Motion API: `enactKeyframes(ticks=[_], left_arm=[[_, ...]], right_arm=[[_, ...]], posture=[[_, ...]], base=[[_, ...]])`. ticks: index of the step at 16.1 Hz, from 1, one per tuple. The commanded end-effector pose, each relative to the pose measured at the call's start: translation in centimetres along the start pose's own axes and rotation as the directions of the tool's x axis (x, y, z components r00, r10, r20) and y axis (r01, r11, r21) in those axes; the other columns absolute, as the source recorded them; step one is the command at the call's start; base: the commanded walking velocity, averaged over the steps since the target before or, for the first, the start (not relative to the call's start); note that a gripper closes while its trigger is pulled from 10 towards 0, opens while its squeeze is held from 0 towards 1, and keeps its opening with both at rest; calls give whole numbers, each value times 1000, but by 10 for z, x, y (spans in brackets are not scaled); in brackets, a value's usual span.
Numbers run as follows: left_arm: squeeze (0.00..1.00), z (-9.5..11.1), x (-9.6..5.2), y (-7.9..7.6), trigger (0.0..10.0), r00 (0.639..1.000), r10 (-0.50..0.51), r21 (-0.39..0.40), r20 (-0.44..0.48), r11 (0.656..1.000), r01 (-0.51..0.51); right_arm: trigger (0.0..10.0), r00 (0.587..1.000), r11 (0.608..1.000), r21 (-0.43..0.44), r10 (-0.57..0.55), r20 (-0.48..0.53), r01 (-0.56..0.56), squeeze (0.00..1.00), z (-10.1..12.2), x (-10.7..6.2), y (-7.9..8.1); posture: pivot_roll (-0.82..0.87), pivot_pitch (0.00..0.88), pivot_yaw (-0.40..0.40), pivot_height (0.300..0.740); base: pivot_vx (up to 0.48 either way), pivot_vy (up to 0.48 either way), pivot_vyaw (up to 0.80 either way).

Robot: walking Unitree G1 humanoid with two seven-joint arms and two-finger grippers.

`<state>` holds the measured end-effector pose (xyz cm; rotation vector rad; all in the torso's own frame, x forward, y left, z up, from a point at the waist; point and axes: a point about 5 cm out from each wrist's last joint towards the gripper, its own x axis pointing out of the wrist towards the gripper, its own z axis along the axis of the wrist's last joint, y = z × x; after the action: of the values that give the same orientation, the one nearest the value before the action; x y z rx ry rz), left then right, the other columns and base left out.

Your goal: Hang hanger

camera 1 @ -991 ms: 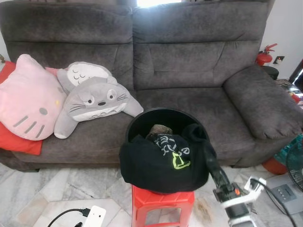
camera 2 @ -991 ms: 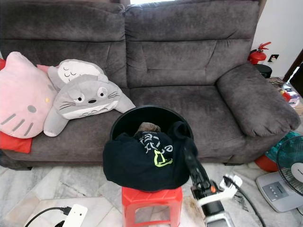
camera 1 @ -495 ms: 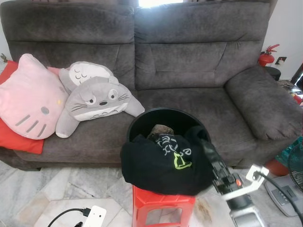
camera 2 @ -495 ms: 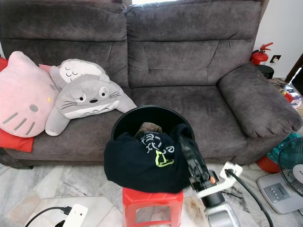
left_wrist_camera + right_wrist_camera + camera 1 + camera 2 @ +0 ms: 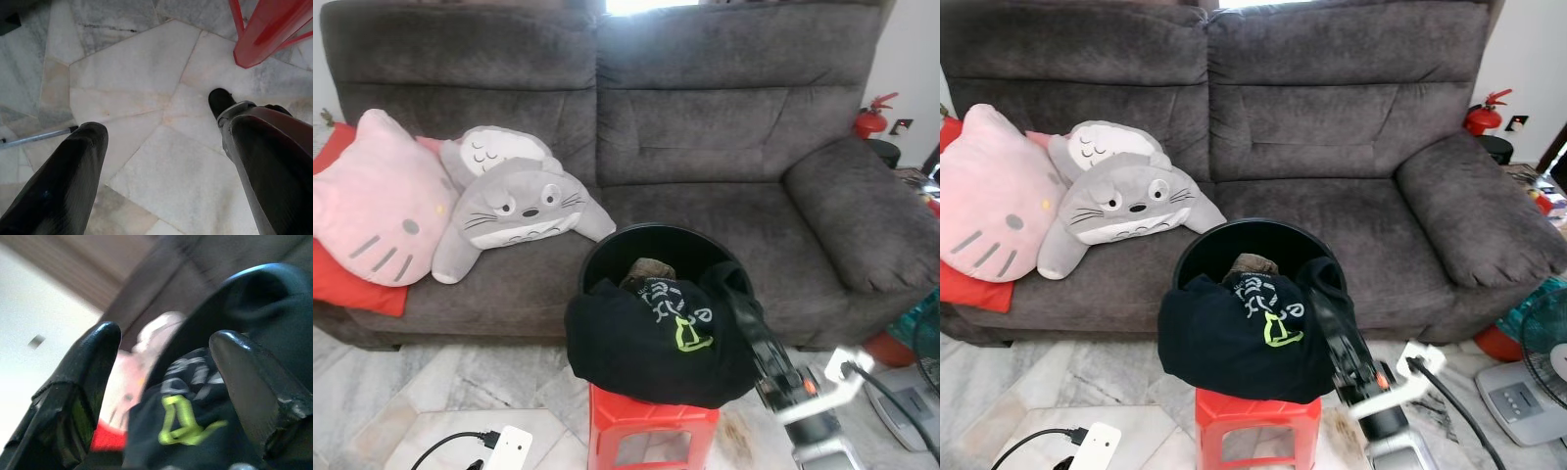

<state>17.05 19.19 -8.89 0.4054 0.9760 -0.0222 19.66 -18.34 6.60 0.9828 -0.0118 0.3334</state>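
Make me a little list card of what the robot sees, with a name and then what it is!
place: living room, grey sofa on a marble floor
bucket: black bucket standing on a red stool
clothes: black T-shirt with a green and white print, draped over the bucket's front rim
right gripper: open, fingers reaching to the bucket's right side, at the cloth
left gripper: open, hanging over the floor beside the stool
toys: pink cat cushion and grey plush on the sofa
hanger: cannot make one out
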Motion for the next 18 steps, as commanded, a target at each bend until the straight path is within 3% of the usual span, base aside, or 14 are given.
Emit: enactKeyframes(ticks=[1, 3, 6, 8, 11, 18], left_arm=[[0, -4, -1, 1, 10000, 1000, 7, 9, -13, 1000, -7], [0, -4, -1, 1, 10000, 1000, 10, 11, -11, 1000, -10], [0, -4, 0, 2, 10000, 1000, 13, 13, -9, 1000, -13], [0, -3, 0, 2, 10000, 1000, 11, 12, -7, 1000, -11], [0, -3, 0, 2, 10000, 1000, 12, 10, -7, 1000, -12], [0, -3, 0, 3, 10000, 1000, 24, 18, -2, 1000, -24]], right_arm=[[10000, 993, 997, 9, -76, 90, 76, 0, 10, -9, -4], [10000, 981, 989, 55, -140, 137, 134, 0, 10, -26, -6], [10000, 965, 975, 51, -223, 140, 218, 0, 6, -36, -13], [10000, 936, 946, 72, -323, 139, 316, 0, 3, -34, -35], [10000, 932, 935, 104, -350, 94, 340, 0, -10, -32, -53], [10000, 924, 916, 160, -380, 46, 369, 0, -34, -32, -68]], posture=[[-162, 9, 1, 740], [-165, 8, 2, 740], [-168, 6, 4, 740], [-171, 2, 6, 740], [-169, 6, 8, 740], [-162, 14, 14, 740]], base=[[0, 0, 0], [0, 0, 0], [0, 0, 0], [0, 0, 0], [0, 0, 0], [0, 0, 0]])
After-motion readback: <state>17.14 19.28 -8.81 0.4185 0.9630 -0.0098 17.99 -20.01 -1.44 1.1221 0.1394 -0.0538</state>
